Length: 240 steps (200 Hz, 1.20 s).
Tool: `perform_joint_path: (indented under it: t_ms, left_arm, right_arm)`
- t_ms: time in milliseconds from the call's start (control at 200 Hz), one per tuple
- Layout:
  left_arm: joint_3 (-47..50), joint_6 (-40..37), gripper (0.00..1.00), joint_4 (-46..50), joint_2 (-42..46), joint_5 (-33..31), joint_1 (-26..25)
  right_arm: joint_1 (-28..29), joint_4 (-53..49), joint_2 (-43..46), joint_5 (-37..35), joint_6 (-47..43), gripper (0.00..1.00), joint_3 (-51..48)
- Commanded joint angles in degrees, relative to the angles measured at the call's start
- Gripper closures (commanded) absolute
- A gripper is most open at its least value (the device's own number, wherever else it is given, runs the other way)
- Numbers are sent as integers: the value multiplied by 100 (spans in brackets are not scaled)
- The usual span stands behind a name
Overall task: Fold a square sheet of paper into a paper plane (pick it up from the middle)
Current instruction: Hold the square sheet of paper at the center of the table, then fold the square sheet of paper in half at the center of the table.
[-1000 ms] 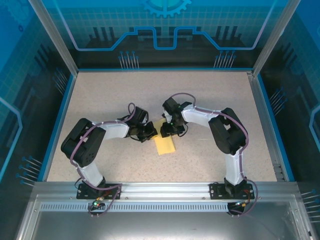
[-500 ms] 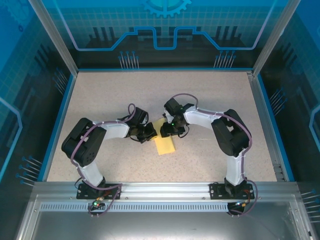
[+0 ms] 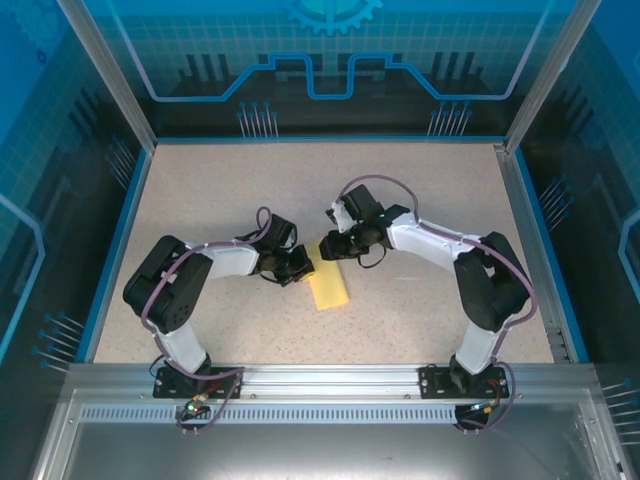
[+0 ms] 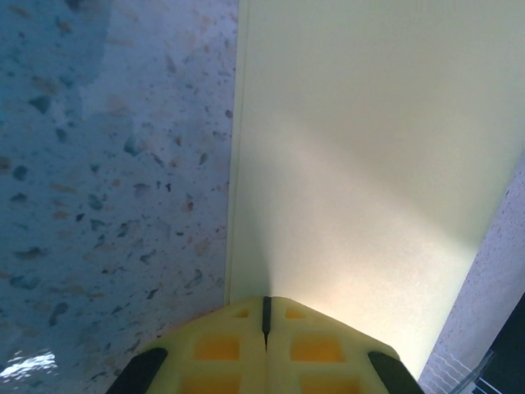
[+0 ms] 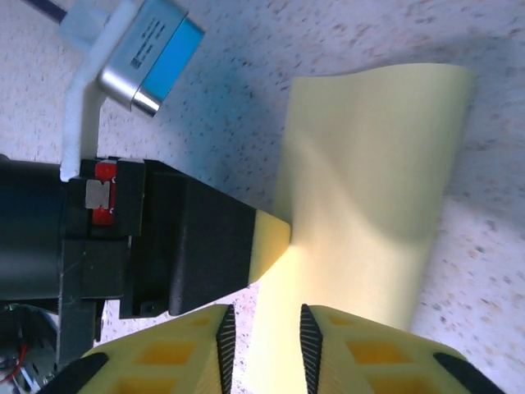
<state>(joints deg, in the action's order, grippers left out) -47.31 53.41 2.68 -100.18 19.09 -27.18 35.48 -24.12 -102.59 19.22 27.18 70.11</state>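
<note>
Left hand (image 4: 265, 316), fingers closed together with nothing between them, presses its tip on the long left edge of the square sheet of paper (image 4: 369, 164), apparently to pin it for creasing. Right hand (image 5: 262, 332), fingers narrowly parted and clamping nothing visible, hovers over the sheet's far end. Sheet, already doubled into a strip, lies mid-desk (image 3: 200, 190), slightly toward the near edge.

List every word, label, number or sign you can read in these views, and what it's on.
No readable text anywhere.
The yellow paper is blank.
The gear graphic on the back wall is a picture with no letters.
The silver-and-blue module shows no print I can make out.
</note>
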Motion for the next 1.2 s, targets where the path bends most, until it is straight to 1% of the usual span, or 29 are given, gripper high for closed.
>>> perform_joint_path:
  t_ms: [0,75,175,405,620,825,1075,1195]
  left_arm:
    - [5,-165,100,829,-228,-298,-28]
    - [2,-156,100,853,-238,-314,-29]
    - [-23,-130,100,873,-282,-311,-28]
    - [-83,-99,100,1027,-320,-344,-33]
    - [-121,-92,100,1233,-367,-379,-28]
    - [-94,-67,100,1209,-405,-362,-32]
    - [-50,-52,100,1165,-453,-344,-39]
    - [-42,-58,100,1134,-476,-342,-50]
  right_arm:
    - [159,-317,-590,450,-156,82,392]
    - [212,-330,-849,431,-84,85,539]
    - [212,-399,-1104,300,-20,86,680]
    - [96,-542,-1375,12,-142,87,689]
    - [-41,-673,-1525,154,-427,86,697]
    - [-245,-588,-1611,315,-688,86,597]
    - [-421,-221,-1257,961,-976,86,221]
    - [-482,-157,-1299,895,-1040,86,82]
